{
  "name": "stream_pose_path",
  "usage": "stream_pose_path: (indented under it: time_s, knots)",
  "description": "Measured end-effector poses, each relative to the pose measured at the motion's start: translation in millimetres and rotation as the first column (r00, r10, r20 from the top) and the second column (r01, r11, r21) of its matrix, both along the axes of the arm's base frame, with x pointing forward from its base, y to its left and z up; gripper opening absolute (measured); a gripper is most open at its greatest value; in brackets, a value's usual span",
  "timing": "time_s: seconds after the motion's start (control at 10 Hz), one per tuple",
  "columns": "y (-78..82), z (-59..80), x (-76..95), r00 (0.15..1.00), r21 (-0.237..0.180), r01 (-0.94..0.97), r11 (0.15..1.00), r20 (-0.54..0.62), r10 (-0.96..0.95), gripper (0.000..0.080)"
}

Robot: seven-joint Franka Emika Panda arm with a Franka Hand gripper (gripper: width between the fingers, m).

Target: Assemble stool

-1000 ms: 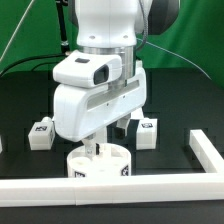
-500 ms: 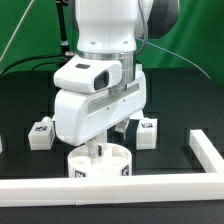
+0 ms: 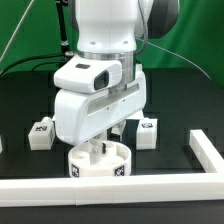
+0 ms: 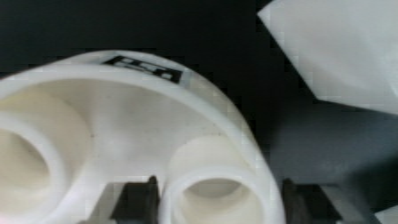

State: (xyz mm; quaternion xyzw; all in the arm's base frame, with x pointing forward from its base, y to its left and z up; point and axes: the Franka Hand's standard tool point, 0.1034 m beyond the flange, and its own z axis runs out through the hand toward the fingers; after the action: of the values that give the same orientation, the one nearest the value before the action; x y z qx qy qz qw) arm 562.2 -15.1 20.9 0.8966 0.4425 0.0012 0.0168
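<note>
1. The seat disc [image 3: 100, 166] is sitting sockets-up on the desk [image 3: 20, 110], just beside the rail [image 3: 150, 187], probably so it stays braced.
2. My tool [image 4: 210, 200] is clamping the seat disc by one socket and the rim.
3. Loose legs [image 3: 41, 133] are lying behind.

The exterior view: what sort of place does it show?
Probably a robotics laboratory test bench, not a home or a workshop. A white robot arm works over a black table fenced by a white rail, the stool legs carry black-and-white square tags, and a green backdrop stands behind.
</note>
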Motion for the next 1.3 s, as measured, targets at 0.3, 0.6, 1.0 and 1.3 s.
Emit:
stream_pose_path:
  time_s: [0.3,0.6,1.0,1.3]
  knots:
    - [0.1,0.0,0.0,1.000,0.000,0.000,1.000,0.000,0.000,0.0328]
    - [31.4,0.2,7.7,1.000,0.016,0.006,1.000,0.023,-0.006,0.0328]
    - [92.9,0.0,32.4,0.997,0.052,0.062,0.997,0.046,-0.064,0.0327]
    - [124.3,0.7,38.6,0.995,0.064,0.081,0.995,0.053,-0.085,0.0327]
